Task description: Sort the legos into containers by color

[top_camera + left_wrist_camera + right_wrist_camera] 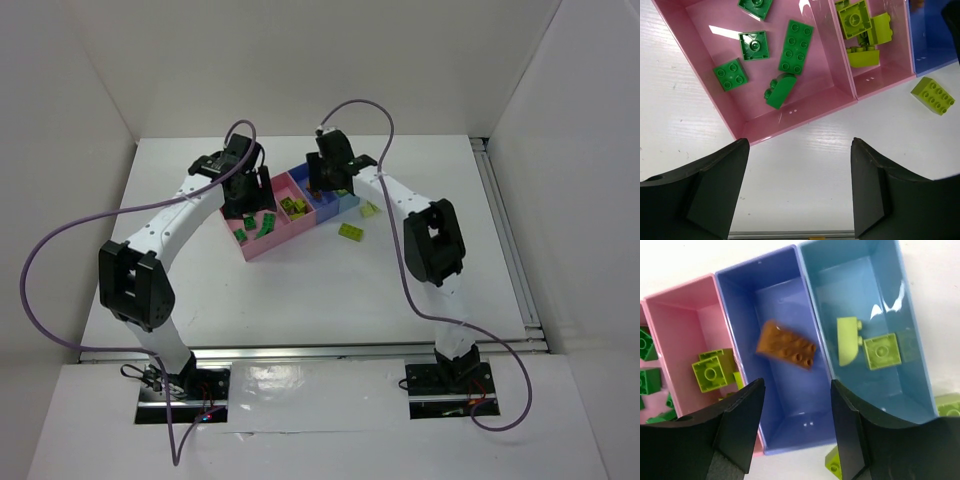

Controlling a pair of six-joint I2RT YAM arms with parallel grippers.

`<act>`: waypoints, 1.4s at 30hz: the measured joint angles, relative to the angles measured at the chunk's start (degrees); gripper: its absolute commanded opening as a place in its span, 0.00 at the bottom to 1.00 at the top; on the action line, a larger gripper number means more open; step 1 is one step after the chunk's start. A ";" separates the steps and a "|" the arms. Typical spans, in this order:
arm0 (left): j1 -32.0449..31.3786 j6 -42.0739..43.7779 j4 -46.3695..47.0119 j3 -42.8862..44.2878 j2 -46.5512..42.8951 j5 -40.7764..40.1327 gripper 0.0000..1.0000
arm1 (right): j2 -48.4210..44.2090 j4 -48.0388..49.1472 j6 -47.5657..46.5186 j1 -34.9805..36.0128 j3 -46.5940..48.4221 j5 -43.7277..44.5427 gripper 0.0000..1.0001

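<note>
The containers stand in a joined row at mid table. In the left wrist view the larger pink bin holds several dark green legos, and the smaller pink bin holds yellow-green ones. My left gripper is open and empty over bare table just in front of the pink bin. My right gripper is open above the medium blue bin, where a blurred orange lego sits clear of the fingers. The light blue bin holds two yellow-green legos.
Two yellow-green bricks lie loose on the table right of the bins, one nearer me and one farther back; the left wrist view shows one. White walls enclose the table, with a metal rail along its right edge.
</note>
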 measured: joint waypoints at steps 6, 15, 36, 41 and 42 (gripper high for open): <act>-1.31 1.77 0.33 -0.11 0.00 0.81 0.83 | -13.77 2.95 1.64 -0.31 -19.69 4.94 0.53; -14.03 7.74 0.57 6.99 7.15 2.80 0.82 | -28.41 3.93 6.19 -7.13 -36.17 8.00 0.53; -9.86 -1.46 0.52 0.00 4.20 1.22 0.79 | -14.62 12.46 3.96 -9.66 -37.46 -15.87 0.61; -9.94 -1.31 2.16 -1.53 4.00 3.28 0.77 | -16.35 13.09 2.14 -7.30 -39.98 -21.59 0.52; -10.16 -1.29 2.19 -1.70 4.02 3.61 0.77 | -17.29 12.92 1.73 -6.47 -41.11 -22.64 0.52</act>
